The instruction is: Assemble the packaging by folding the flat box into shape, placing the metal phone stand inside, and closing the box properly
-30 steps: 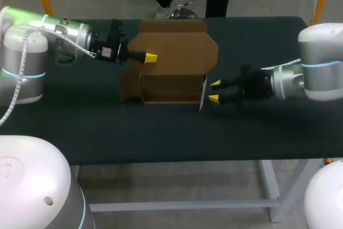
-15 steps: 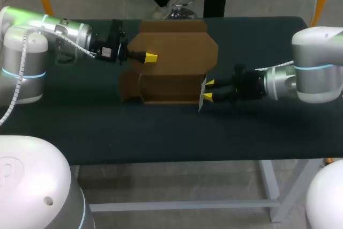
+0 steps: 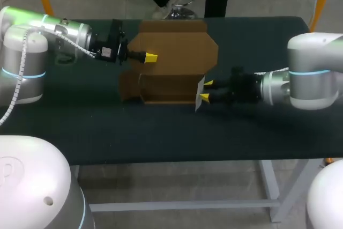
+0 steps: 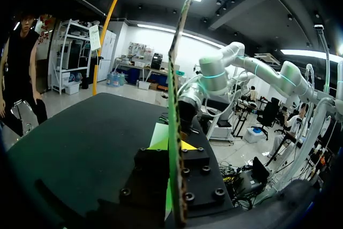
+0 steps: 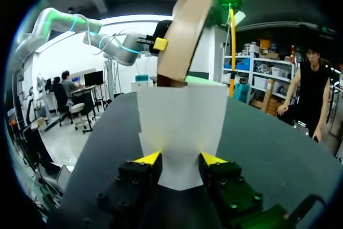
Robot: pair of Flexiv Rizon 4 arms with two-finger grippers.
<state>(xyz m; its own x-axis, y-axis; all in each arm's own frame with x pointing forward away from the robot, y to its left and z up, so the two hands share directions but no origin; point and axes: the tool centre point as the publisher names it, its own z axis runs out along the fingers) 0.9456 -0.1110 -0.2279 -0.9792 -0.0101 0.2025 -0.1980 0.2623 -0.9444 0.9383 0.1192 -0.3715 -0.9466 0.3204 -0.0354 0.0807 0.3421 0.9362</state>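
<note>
Half-folded brown cardboard box (image 3: 171, 63) sits mid dark green counter (image 3: 161, 132). Left gripper (image 3: 151, 57) jaws pinch its rear lid panel. Head view shows one yellow tip, the other is hidden behind card. Left wrist view shows the panel edge-on only. Right gripper (image 3: 205, 90) jaws are spread, with the box's white end flap (image 5: 179, 127) between them; contact is unclear.

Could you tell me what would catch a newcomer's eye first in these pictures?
The half-folded cardboard box in the middle of the dark table draws the eye first, its lid panel raised. The left gripper clamps that panel's edge from the left. The right gripper, open, meets the box's white side flap, which sits between its yellow tips.
</note>
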